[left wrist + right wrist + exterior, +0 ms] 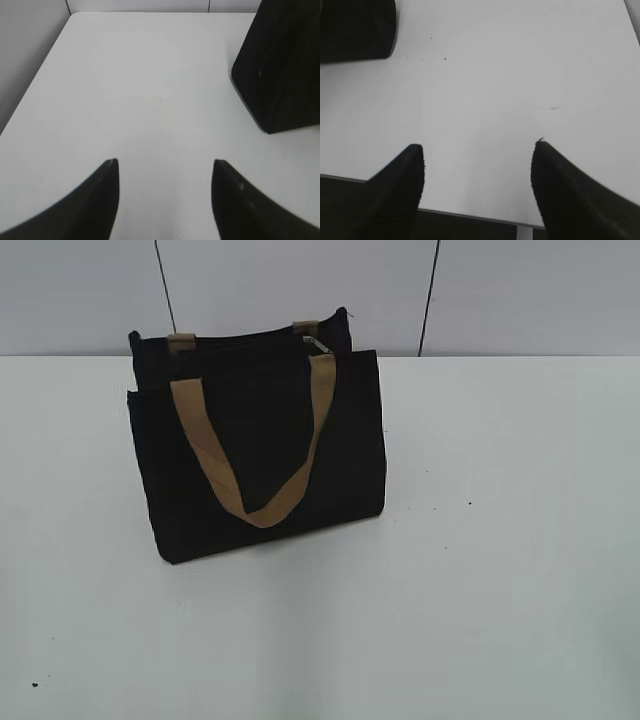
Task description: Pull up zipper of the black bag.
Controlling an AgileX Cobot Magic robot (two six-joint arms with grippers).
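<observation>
The black bag [260,440] stands upright on the white table, left of centre in the exterior view, with a tan webbing handle [250,455] hanging down its front panel. A small silvery pull [311,331] of the zipper shows at the top right of the bag's upper edge. The bag's side also shows in the left wrist view [282,65] and a corner of it in the right wrist view [355,27]. My left gripper [165,162] is open and empty over bare table, left of the bag. My right gripper [477,147] is open and empty near the table's front edge.
The white table [500,540] spreads around the bag, with a grey panelled wall [500,290] behind. The table's front edge [470,216] lies under the right gripper. Neither arm shows in the exterior view.
</observation>
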